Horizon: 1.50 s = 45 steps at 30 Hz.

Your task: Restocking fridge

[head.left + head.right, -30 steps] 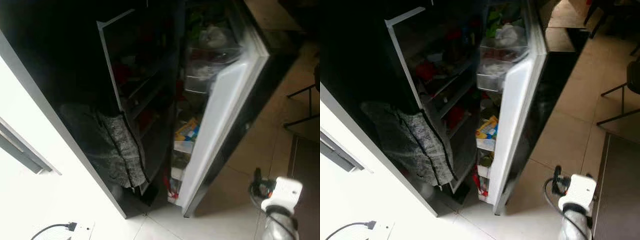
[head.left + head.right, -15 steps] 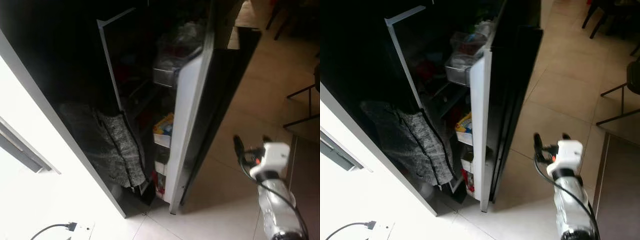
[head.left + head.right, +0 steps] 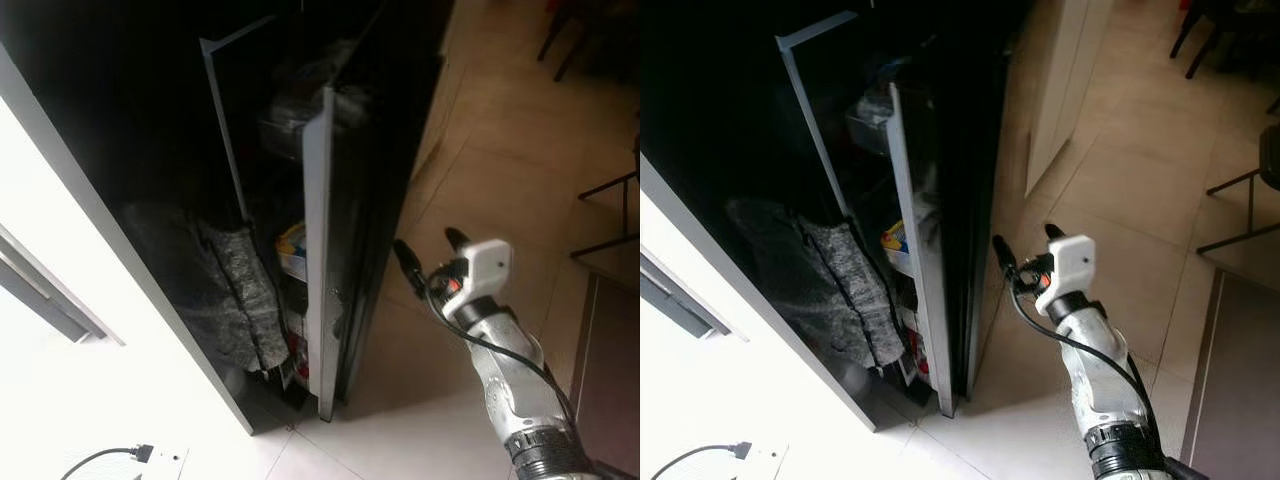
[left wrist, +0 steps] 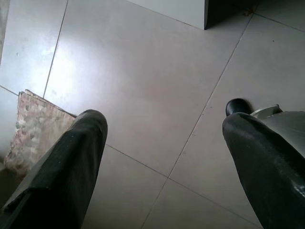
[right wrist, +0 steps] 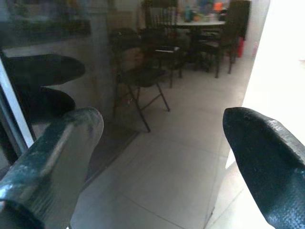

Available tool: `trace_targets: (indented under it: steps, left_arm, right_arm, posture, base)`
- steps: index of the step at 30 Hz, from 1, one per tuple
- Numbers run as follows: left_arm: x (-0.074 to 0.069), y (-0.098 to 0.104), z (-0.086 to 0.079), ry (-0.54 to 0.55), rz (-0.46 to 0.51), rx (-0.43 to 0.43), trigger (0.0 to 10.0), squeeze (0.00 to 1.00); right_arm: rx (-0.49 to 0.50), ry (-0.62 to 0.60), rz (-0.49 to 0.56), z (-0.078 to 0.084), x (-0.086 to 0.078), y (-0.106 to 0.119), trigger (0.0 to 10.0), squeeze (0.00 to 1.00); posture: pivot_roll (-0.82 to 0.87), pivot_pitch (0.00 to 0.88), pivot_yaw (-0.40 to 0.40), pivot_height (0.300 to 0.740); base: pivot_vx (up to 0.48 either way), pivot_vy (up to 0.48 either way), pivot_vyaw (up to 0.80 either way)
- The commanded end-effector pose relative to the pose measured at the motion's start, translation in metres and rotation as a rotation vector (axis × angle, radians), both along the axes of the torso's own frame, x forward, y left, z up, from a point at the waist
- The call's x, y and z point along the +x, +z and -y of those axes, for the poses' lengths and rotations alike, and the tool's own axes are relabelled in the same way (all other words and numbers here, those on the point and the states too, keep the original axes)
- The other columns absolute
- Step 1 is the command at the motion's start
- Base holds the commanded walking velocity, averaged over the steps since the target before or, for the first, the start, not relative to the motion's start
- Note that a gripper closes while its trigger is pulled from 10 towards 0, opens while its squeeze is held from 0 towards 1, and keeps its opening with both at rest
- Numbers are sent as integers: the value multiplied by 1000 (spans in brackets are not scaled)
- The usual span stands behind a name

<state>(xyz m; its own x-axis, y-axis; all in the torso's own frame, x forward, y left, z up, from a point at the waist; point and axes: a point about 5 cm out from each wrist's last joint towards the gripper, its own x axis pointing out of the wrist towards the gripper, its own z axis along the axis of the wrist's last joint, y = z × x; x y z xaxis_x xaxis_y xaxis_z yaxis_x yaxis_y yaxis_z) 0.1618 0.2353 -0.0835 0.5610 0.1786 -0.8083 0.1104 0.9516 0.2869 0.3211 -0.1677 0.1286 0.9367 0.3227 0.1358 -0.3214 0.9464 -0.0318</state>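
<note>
The black fridge (image 3: 150, 120) stands ahead with its right door (image 3: 365, 200) swung almost closed, leaving a narrow gap. Through the gap I see the door's white inner edge (image 3: 318, 250), a yellow and blue carton (image 3: 290, 245) and other packs on the door shelves. My right gripper (image 3: 425, 248) is open and held up close to the door's glossy outer face; I cannot tell if a finger touches it. In the right wrist view that glossy door face (image 5: 52, 90) mirrors two fingers. My left gripper (image 4: 162, 157) hangs open over floor tiles.
A grey speckled cloth (image 3: 235, 290) hangs low at the fridge's left side. A white wall with a plugged socket (image 3: 145, 455) is at near left. Black chair legs (image 3: 610, 210) and a dark table edge (image 3: 612, 360) stand on the right. A worn mat (image 4: 33, 133) lies on the tiles.
The fridge door has swung from wide open to almost closed. My right arm has risen and moved left, following the door's outer face.
</note>
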Motion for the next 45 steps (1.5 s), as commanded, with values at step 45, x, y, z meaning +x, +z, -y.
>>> trace_targets:
  steps: [45]
  left_arm:
    - [-9, -3, -4, 18, -34, 12, 10000, 0]
  right_arm:
    - [-31, 264, 40, -115, 42, 37, 10000, 0]
  posture:
    - [7, 90, 24, 740]
  base:
    - [0, 0, 0]
